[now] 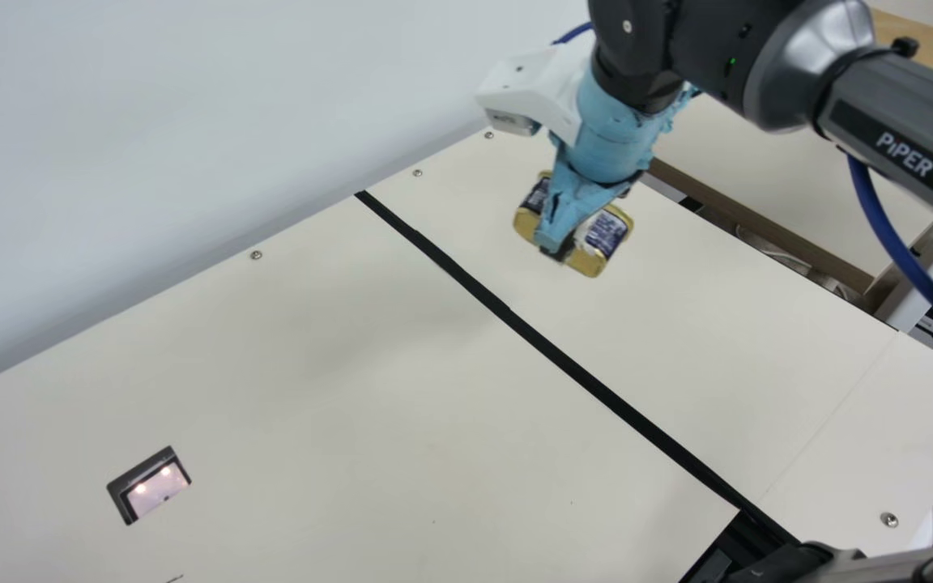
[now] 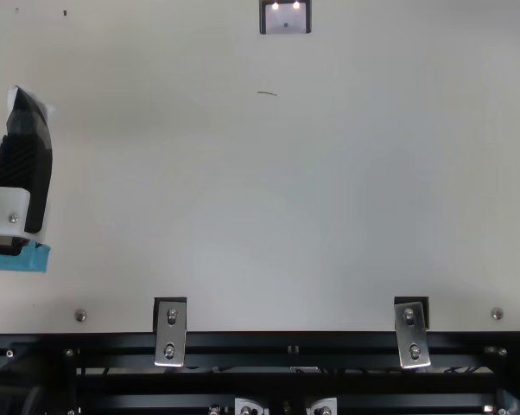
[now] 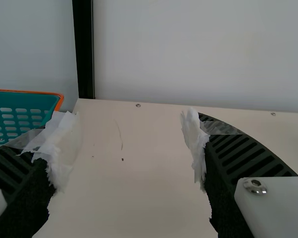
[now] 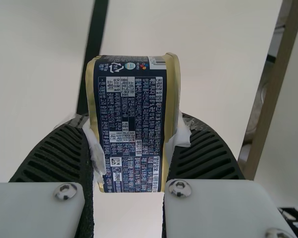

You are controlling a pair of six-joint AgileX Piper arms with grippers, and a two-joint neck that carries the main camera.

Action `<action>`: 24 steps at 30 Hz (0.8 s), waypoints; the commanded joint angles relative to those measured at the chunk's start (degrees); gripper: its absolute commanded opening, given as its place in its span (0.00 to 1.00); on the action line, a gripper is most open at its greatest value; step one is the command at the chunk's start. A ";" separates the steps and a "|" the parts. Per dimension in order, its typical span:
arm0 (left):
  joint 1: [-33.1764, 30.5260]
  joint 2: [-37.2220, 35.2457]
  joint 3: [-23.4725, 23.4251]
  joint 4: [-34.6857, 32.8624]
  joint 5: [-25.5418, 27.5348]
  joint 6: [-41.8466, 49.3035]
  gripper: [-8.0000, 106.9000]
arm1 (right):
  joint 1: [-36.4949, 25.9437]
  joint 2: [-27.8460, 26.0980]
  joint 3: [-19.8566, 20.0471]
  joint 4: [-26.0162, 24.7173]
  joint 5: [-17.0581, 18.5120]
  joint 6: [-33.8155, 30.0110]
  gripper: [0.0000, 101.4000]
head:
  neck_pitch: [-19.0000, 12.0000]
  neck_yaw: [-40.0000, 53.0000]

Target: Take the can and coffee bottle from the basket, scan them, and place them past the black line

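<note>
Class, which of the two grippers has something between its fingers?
The right gripper: its fingers hold the blue and gold can, while the left gripper is open and empty.

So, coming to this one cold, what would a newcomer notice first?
Probably the gold-edged navy can gripped in the right hand, right of the black line in the main view. Then that line, cutting diagonally across the cream tabletop, and the orange-rimmed basket at the left wrist view's left edge.

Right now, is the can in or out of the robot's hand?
In: the right hand has its fingers on both sides of the can, held up off the table.
</note>
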 commanded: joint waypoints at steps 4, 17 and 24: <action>0.00 0.00 0.00 0.00 0.00 0.00 0.85 | -5.70 -0.90 4.09 -0.12 -1.89 -0.97 0.00 | -1.82 -1.44; 0.00 0.00 0.00 0.00 0.00 0.00 0.85 | -15.82 -1.60 17.89 4.23 -12.12 -4.10 0.00 | -1.82 -1.44; 0.00 0.00 0.00 0.00 0.00 0.00 0.85 | -18.77 -0.21 23.20 5.48 -17.18 -5.57 0.00 | -1.82 -1.44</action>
